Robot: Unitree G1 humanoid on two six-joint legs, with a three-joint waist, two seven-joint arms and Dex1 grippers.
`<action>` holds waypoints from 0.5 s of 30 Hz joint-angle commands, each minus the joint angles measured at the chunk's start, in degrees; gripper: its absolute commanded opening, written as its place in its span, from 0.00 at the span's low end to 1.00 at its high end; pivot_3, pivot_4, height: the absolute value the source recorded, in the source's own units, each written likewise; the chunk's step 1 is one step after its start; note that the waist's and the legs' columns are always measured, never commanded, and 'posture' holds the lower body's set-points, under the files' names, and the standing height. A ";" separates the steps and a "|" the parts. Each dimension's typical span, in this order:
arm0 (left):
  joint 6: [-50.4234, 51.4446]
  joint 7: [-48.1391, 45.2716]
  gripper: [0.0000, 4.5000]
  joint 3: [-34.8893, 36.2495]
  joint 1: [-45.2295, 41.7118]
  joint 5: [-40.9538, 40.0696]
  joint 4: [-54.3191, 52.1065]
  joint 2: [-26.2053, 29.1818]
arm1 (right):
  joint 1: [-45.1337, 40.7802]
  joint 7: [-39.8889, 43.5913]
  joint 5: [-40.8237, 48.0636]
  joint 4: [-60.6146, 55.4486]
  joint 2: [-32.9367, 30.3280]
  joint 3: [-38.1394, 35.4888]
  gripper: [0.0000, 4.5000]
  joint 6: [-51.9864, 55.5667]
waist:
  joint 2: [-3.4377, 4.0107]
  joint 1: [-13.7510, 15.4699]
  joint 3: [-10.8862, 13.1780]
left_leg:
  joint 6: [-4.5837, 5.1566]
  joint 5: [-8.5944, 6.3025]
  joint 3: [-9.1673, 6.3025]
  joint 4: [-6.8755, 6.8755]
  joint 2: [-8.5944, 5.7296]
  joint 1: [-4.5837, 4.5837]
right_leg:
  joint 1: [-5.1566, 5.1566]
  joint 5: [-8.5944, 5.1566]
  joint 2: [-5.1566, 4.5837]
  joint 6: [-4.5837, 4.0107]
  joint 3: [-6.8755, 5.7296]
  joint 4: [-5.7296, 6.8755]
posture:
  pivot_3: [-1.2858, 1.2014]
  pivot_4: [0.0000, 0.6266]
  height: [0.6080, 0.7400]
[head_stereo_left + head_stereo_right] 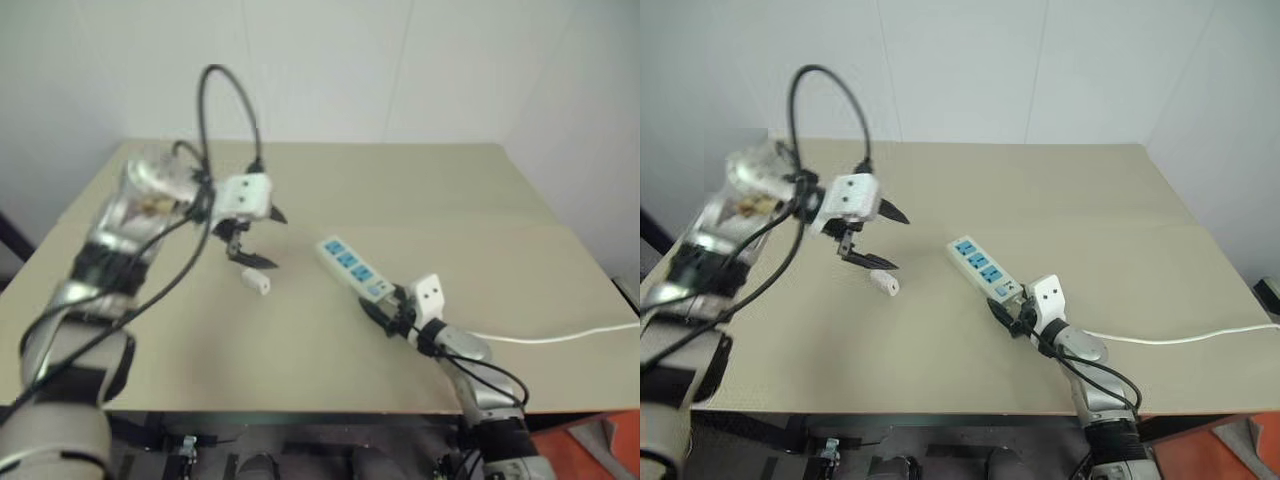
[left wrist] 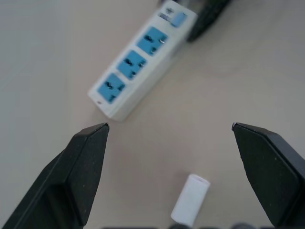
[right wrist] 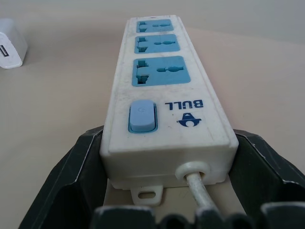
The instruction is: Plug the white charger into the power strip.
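Observation:
The white charger [image 1: 257, 282] lies flat on the tan table, left of the power strip [image 1: 355, 267]. The strip is a long white bar with three blue socket faces, set at a slant near the table's middle. My left gripper [image 1: 272, 240] hangs open well above the charger, which shows low between its spread fingers [image 2: 86, 162] in the left wrist view, untouched. My right gripper [image 1: 385, 305] is shut on the strip's cable end. In the right wrist view both black fingers [image 3: 71, 176] press the strip's sides beside the blue switch [image 3: 142, 115].
The strip's thin white cable [image 1: 560, 335] runs off to the table's right edge. The table's front edge [image 1: 300, 408] lies close below both arms. A black cable [image 1: 225, 90] loops above my left wrist. An orange object [image 1: 590, 445] sits beyond the front right corner.

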 commanded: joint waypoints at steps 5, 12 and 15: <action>-16.82 -2.05 1.00 -11.03 -11.03 10.40 24.22 -7.17 | 0.39 -1.57 -0.91 -0.16 0.48 0.88 0.76 1.16 | -0.01 -1.02 0.00 | 0.01 0.00 -0.02 -0.03 0.00 -0.10 | -0.07 -0.02 0.00 0.01 0.03 0.00 | 0.52 0.24 1.00; -24.64 -2.05 1.00 -15.52 -14.17 14.34 36.12 -13.19 | 2.38 -2.58 -1.42 -1.36 0.82 1.73 0.76 1.15 | -0.02 -0.83 0.01 | 0.01 0.00 -0.07 0.01 -0.04 -0.34 | -0.22 -0.02 -0.02 0.03 0.01 -0.01 | 0.52 0.24 1.00; -26.86 -2.05 1.00 -16.40 -14.80 16.66 37.84 -14.44 | 3.06 -2.93 -1.70 -1.92 0.94 2.24 0.76 1.37 | -0.02 -0.81 0.01 | 0.01 0.00 -0.07 0.01 -0.04 -0.36 | -0.23 -0.03 -0.02 0.04 0.00 -0.01 | 0.52 0.24 1.00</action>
